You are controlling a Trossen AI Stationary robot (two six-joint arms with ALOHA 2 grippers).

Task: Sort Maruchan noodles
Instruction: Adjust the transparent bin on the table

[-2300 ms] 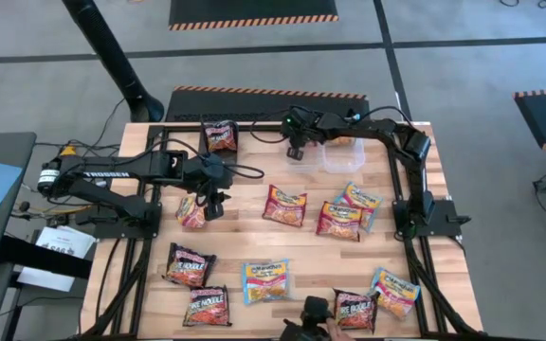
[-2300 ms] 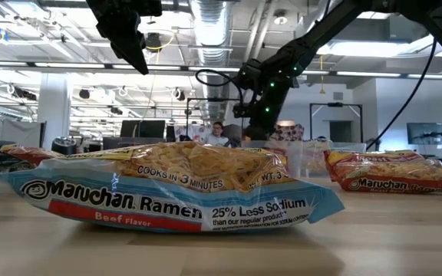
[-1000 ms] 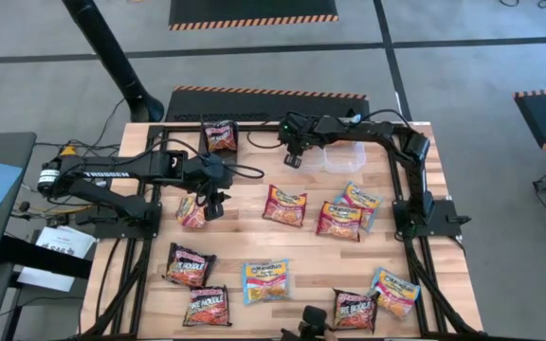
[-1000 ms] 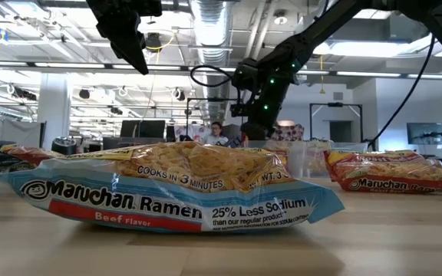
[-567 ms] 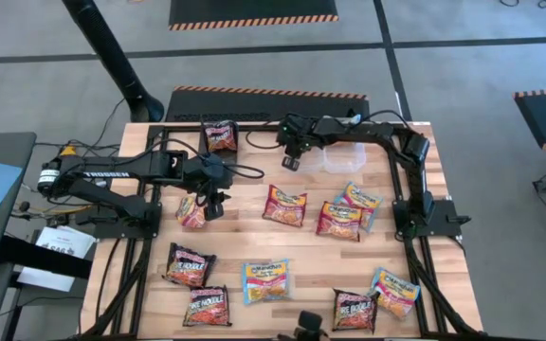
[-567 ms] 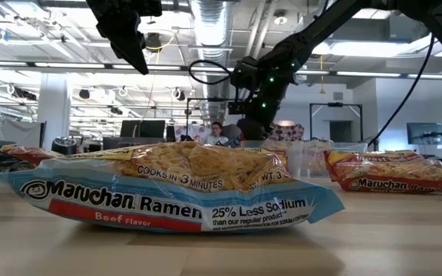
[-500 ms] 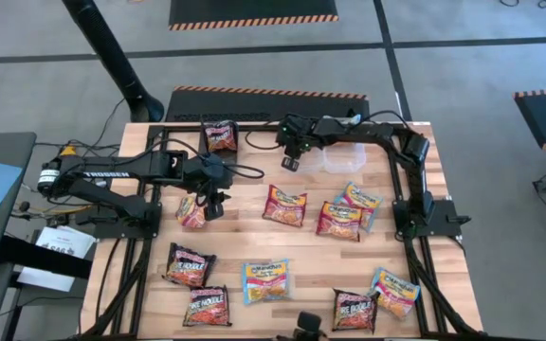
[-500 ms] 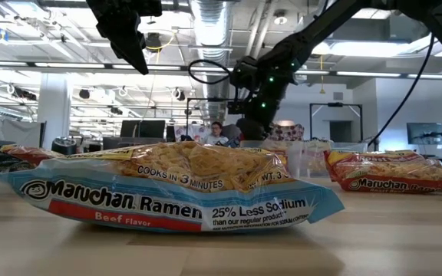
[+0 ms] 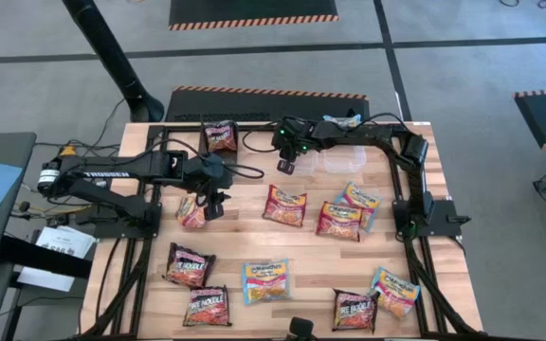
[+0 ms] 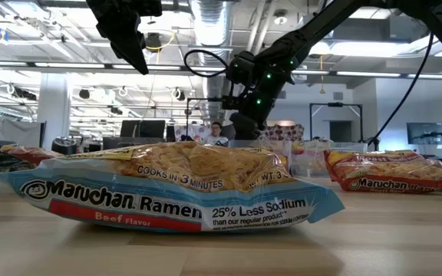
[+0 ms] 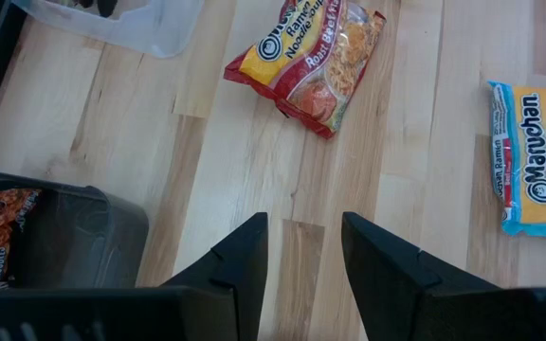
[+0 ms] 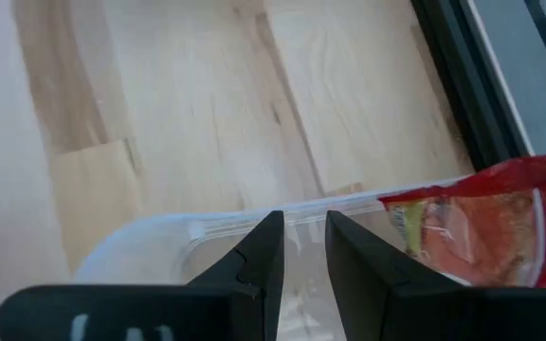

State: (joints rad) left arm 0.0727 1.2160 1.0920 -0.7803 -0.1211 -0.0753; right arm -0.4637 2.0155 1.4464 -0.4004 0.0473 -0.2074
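Observation:
Several Maruchan noodle packets lie flat on the wooden table, among them a red-yellow one (image 9: 284, 204), a blue one (image 9: 265, 279) and a dark one (image 9: 190, 265). One packet (image 9: 221, 135) lies in a black bin (image 11: 64, 237) by the far edge. Another red packet (image 12: 482, 227) lies in the clear bin (image 9: 337, 156). My right gripper (image 12: 301, 220) hangs at that bin's left rim (image 12: 207, 225), its fingers a narrow gap apart. My left gripper (image 11: 303, 223) hovers open over bare wood, beside a packet (image 9: 191, 212). My right gripper's fingertips (image 12: 265, 232) stand at the rim of the clear bin's left wall, slanting down from the table's right. The rim shows across the gap between them. I cannot tell whether they touch it.
Black frame rails (image 9: 254, 128) run along the table's edges. More packets lie at the near right (image 9: 394, 291) and near left (image 9: 207, 305). Bare wood (image 9: 254, 170) lies between the two grippers. A blue packet (image 10: 183, 192) fills the low view's foreground.
My right gripper has moved a little toward the table's left edge along the far part of the table, keeping its height and the same finger gap.

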